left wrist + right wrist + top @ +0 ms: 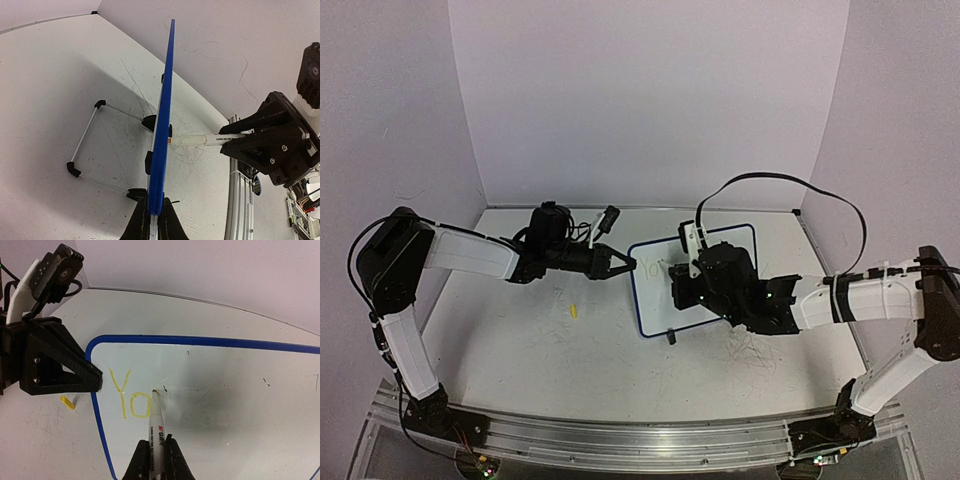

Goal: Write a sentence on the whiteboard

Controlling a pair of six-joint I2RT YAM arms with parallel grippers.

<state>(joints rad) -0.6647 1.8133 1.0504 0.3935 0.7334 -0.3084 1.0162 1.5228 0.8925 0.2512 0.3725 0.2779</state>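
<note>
- Right wrist view, item 1: whiteboard [240, 405], propped on the table [520, 340] between the 2 arms, its left edge clamped by the left gripper [97, 382].
- Item 2: sentence [130, 396], only 2 yellow letters written, "Yo", at the board's upper left.
- Item 3: marker [156, 427], pinched in the right gripper [156, 445], tip at the surface just right of the "o" (contact looks likely).
- Status, as judged: writing barely begun; nearly the whole sentence remains.
</note>
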